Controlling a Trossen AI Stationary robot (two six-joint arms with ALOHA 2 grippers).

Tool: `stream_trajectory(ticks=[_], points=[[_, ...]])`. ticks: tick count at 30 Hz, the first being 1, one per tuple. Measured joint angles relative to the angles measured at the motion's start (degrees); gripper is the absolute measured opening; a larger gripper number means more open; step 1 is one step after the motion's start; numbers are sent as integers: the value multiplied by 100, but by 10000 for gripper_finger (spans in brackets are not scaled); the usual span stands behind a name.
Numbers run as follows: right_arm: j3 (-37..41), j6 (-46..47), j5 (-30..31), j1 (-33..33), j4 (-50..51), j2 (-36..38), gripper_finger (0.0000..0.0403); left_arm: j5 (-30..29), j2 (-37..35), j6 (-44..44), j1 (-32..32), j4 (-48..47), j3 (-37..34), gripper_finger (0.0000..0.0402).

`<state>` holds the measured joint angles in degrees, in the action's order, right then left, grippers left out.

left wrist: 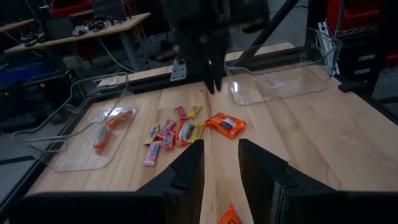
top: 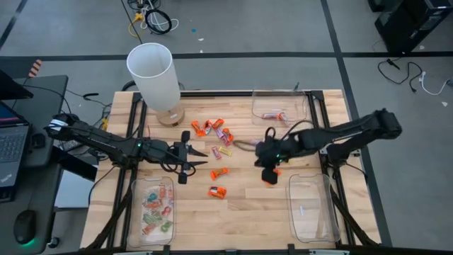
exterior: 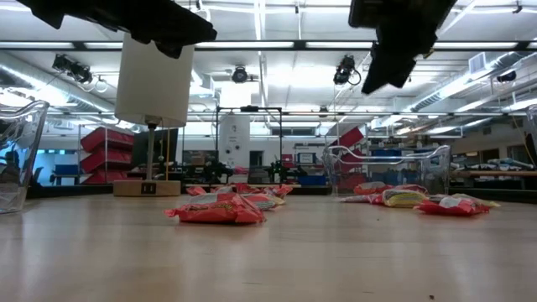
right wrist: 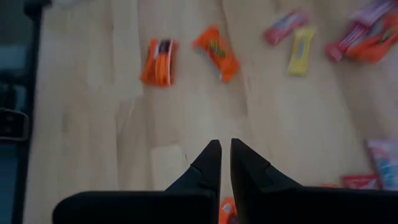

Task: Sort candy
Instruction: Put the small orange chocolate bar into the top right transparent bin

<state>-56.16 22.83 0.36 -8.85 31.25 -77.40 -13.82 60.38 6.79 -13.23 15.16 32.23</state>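
Note:
Small wrapped candy lies loose on the wooden table: a cluster (top: 214,129) at the middle far side, a yellow piece (top: 225,150), and orange pieces (top: 219,173) (top: 216,192) nearer. My left gripper (top: 192,161) hovers open left of them, above the table (left wrist: 221,171). My right gripper (top: 260,157) hangs over the table's middle, slanting down. Its fingers are shut with nothing between them (right wrist: 225,144). An orange piece (top: 270,178) lies on the table beside it. Two orange pieces (right wrist: 158,62) (right wrist: 216,53) lie ahead of its fingers.
A white cylinder (top: 151,73) on a wooden base stands far left. Clear trays sit at far right (top: 303,108) holding two pieces (top: 273,115), near right (top: 311,209), and near left (top: 134,212) with several pale pieces. There is bare wood between the near trays.

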Motion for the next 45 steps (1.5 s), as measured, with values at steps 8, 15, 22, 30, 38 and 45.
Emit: stream_trajectory(ticks=[8,15,22,30,38,45], points=[[0,141,4,-316,451,-703,22,2,0,-2,0,-8,0,102],[0,72,2,-538,1033,-1287,26,2,0,-2,0,-11,0,102],[0,34,45,-607,1041,-1788,54,2,0,24,0,-7,0,102],[-2,249,308,-605,973,-1890,107,2,0,31,0,-11,0,102],[4,205,299,-605,1028,-2112,128,-6,0,42,4,-39,0,102],[0,147,209,-600,948,-2195,99,-9,0,44,7,-52,0,102]])
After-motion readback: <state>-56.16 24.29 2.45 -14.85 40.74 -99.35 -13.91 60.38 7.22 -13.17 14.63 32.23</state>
